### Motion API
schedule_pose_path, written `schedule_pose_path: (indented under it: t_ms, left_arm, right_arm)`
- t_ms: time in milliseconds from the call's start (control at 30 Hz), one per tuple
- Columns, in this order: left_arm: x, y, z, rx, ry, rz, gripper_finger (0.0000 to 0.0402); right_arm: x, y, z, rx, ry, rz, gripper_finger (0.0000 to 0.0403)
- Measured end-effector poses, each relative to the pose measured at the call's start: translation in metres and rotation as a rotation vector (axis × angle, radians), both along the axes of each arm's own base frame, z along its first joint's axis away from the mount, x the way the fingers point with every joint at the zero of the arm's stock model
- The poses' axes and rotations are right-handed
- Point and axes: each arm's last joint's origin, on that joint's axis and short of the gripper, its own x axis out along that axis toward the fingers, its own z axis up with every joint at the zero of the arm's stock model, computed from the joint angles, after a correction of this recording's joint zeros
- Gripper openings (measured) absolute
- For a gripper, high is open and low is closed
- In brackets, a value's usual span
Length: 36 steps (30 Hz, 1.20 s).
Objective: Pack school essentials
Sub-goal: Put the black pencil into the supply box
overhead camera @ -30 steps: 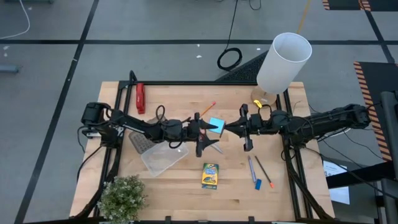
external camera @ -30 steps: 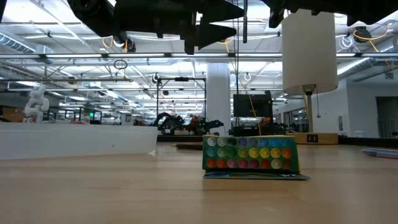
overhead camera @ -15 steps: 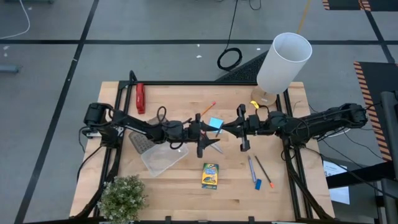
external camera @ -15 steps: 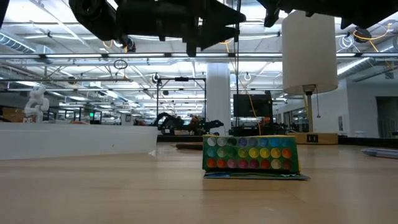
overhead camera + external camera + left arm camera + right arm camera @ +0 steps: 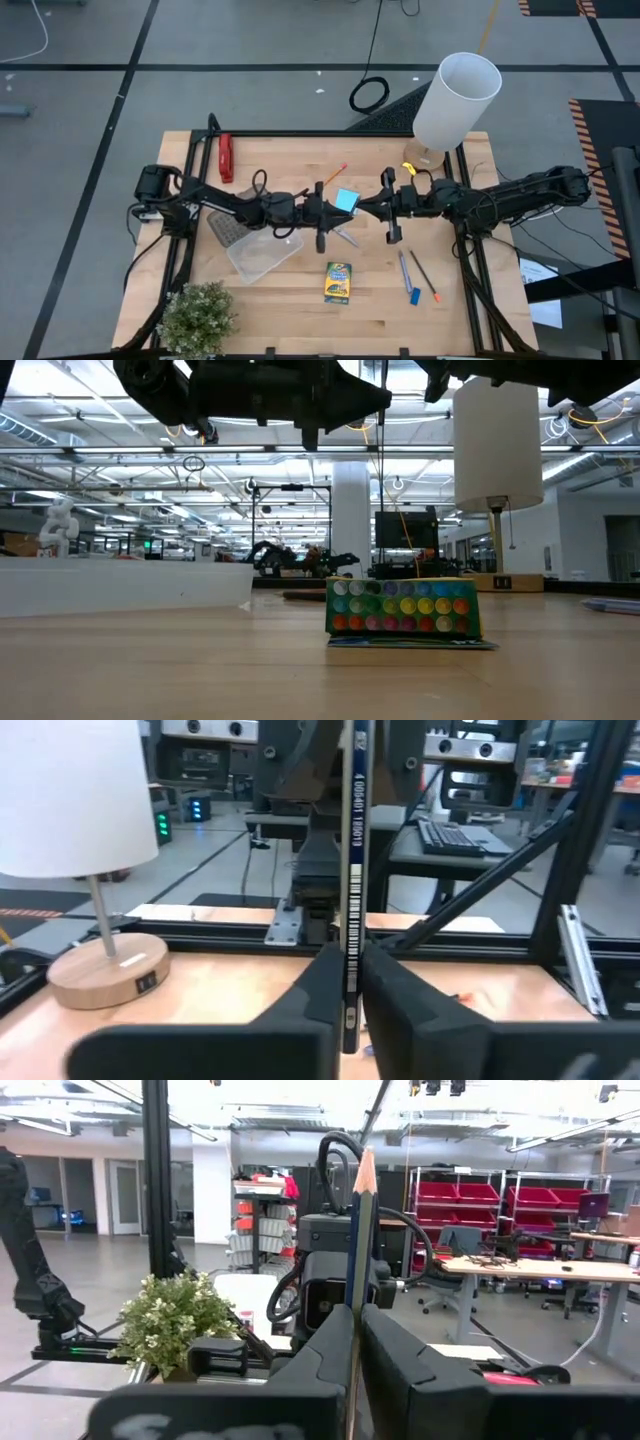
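while my two arms are meeting in the air just beside the light-blue notepad (image 5: 347, 198), the big change is that my left pincer (image 5: 338, 210) is now clamping down: a second ago its fingers were spread wide on either side of the notepad, and now they're pinching flat against the dark barcoded pencil (image 5: 351, 870). my right pincer (image 5: 365, 206) has also been creeping a bit closer to the notepad, and its fingers are squeezing the same pencil from the other side, sharpened tip poking up past them.

so the pencil is hanging off the table, standing upright between the two pincers, right next to the notepad. both are gripping it at once, nothing slack that i can see.

i'm reading this as the middle of a handoff. my guess is one side needs to be letting go next, and if both are pulling it could twist or slip. the clear case (image 5: 262, 255) is sitting on the far side of my left pincer from the notepad, and the crayon box (image 5: 338, 282) is still waiting on the table near the notepad, so packing is barely getting going.
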Motion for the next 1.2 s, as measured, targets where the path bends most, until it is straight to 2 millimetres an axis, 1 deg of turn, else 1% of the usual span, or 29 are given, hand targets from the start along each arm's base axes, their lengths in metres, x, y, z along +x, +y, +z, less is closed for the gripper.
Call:
schedule_pose_path:
  t_ms: [67,167,233,333,433,533,667,800,933,1067,1200]
  left_arm:
    - [0.0,0.001,0.0,-0.007,0.003,-0.026,0.0013]
    - [0.0,0.004,0.0,-0.023,0.012,-0.048,0.0023]
    - [-0.002,0.005,0.001,-0.031,0.041,-0.048,0.003]
    - [-0.009,0.009,0.01,-0.03,0.083,-0.042,0.0028]
    - [-0.019,0.012,0.022,-0.023,0.14,-0.034,0.0013]
    - [-0.036,0.014,0.036,-0.01,0.223,-0.029,0.0012]
    - [-0.066,0.016,0.059,-0.003,0.299,0.015,0.0026]
    - [-0.097,0.016,0.079,-0.035,0.354,0.062,0.0024]
    - [-0.126,0.012,0.09,-0.071,0.416,0.097,0.0011]
    - [-0.148,0.008,0.089,-0.151,0.527,0.113,0.0013]
    - [-0.159,0.003,0.075,-0.225,0.694,0.181,0.0026]
  right_arm:
    - [0.0,0.0,0.0,0.003,0.002,0.001,0.001]
    - [0.0,0.0,-0.001,0.009,0.012,0.002,0.0025]
    - [0.0,0.0,-0.002,0.008,0.027,0.002,0.0048]
    - [0.0,0.0,-0.003,0.009,0.045,0.001,0.0096]
    - [-0.003,-0.001,-0.006,0.016,0.099,-0.018,0.0149]
    - [-0.009,-0.002,-0.007,0.008,0.157,-0.052,0.0195]
    - [-0.017,-0.003,-0.01,-0.013,0.247,-0.054,0.0231]
    - [-0.024,-0.004,-0.011,-0.012,0.298,-0.065,0.0239]
    - [-0.029,-0.005,-0.012,-0.021,0.33,-0.118,0.0232]
    - [-0.033,-0.007,-0.012,-0.03,0.356,-0.172,0.0224]
    - [-0.035,-0.009,-0.012,-0.03,0.361,-0.247,0.0223]
